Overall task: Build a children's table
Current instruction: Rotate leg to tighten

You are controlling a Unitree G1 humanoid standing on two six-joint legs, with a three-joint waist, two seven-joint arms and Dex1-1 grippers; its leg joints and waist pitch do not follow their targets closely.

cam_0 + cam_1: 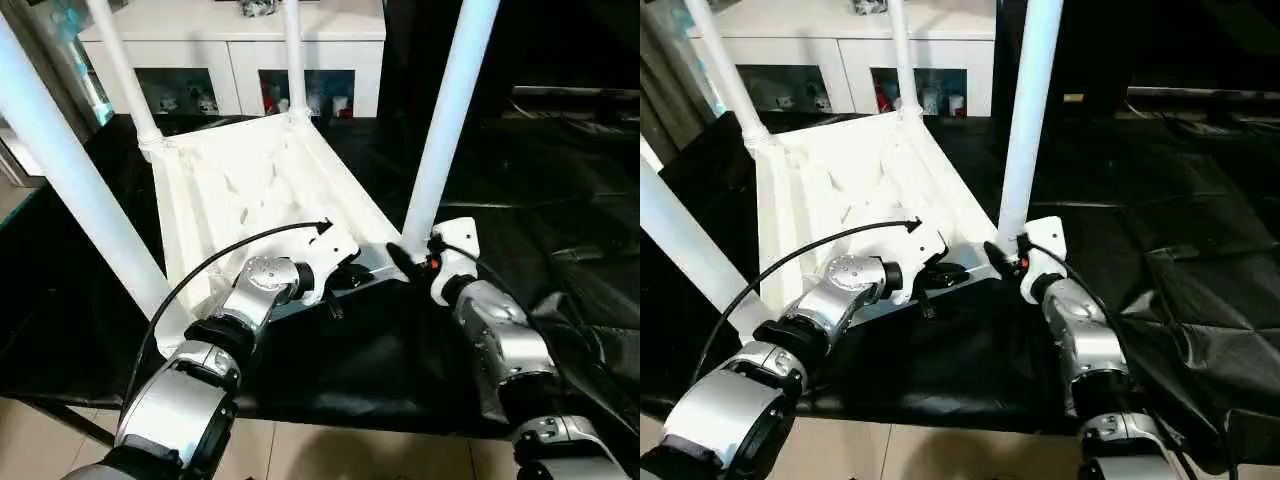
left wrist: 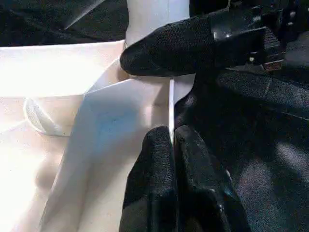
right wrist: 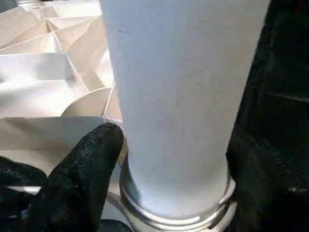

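White table upside down, legs up

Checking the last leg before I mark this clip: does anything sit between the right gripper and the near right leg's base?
Nothing visible does. The right gripper is already at the leg, one black finger on each side just above its socket. The left gripper, shut, is beside the tabletop's near edge, off that path.

1. On my left wrist feed, the left gripper had its two black fingers pressed together, pinching the thin white rim of the table top.
2. Beyond it stood the white leg, seated at the corner.
3. A black finger of the right gripper lay across the leg's base (touching it, as far as I could tell).
4. Black sheeting lay beside the rim.
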